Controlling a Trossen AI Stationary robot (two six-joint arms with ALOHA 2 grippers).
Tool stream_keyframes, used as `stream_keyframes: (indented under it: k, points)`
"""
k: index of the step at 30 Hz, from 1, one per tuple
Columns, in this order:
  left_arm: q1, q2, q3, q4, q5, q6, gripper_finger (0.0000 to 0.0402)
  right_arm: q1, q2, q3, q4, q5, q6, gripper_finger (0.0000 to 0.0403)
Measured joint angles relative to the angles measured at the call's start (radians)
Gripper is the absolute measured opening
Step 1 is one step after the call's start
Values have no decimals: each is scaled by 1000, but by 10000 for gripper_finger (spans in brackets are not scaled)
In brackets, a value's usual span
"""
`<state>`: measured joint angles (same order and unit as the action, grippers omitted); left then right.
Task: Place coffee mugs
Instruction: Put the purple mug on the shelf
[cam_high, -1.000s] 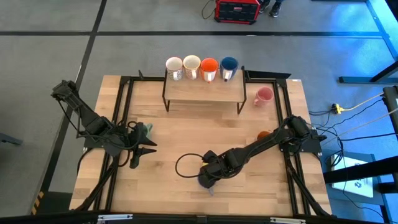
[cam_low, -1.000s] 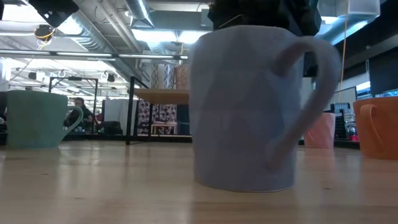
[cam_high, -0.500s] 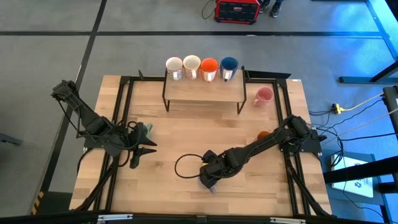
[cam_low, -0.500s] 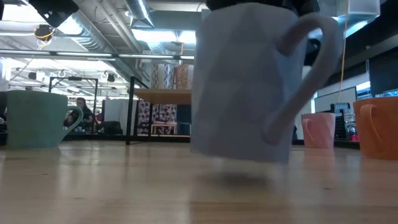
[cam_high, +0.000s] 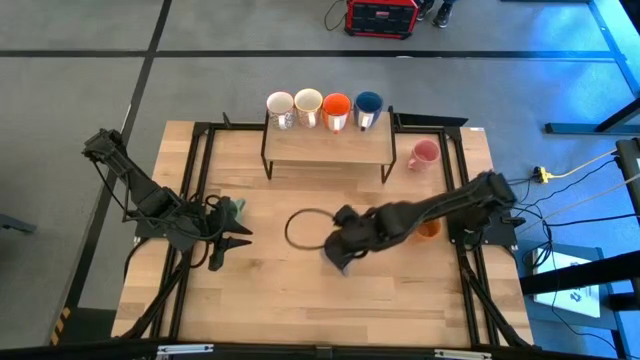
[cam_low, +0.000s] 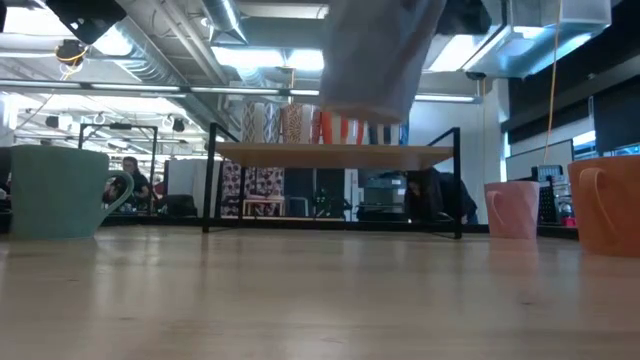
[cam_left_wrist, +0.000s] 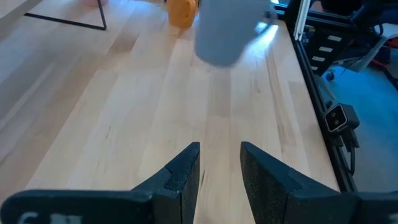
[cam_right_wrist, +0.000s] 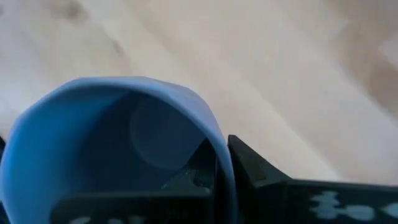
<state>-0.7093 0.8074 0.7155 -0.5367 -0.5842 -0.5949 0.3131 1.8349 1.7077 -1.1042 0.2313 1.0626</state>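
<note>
Eight mugs in all. Nearest, the lavender-grey mug (cam_low: 375, 60), faceted and plain, hangs above the table (cam_high: 300, 300), pinched at its rim by the right gripper (cam_high: 340, 250); a second ago it stood on the wood nearer the front edge. The left gripper (cam_high: 222, 245), fingers slightly parted and holding nothing, waits beside the pale green mug (cam_high: 235, 210). An orange mug (cam_high: 428, 228) stands right of centre, the pink mug (cam_high: 423, 155) behind it. Four more mugs (cam_high: 322, 108) line the rack (cam_high: 325, 145) at the back.

Lavender-grey mug (cam_low: 372, 60), pale wooden table (cam_high: 300, 290)
</note>
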Motion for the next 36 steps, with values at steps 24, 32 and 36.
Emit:
stream_keyframes:
  k: [24, 32, 36]
  points:
    - [-1, 0, 0, -10, 6, 2, 110, -469, -313, 1, -274, 100, -194, 2]
    - [-1, 0, 0, -12, 6, -3, 110, -656, -293, 0, -227, 36, -333, 1]
    - [-1, 0, 0, -12, 3, -4, 110, -716, -267, -1, -224, -8, -377, 1]
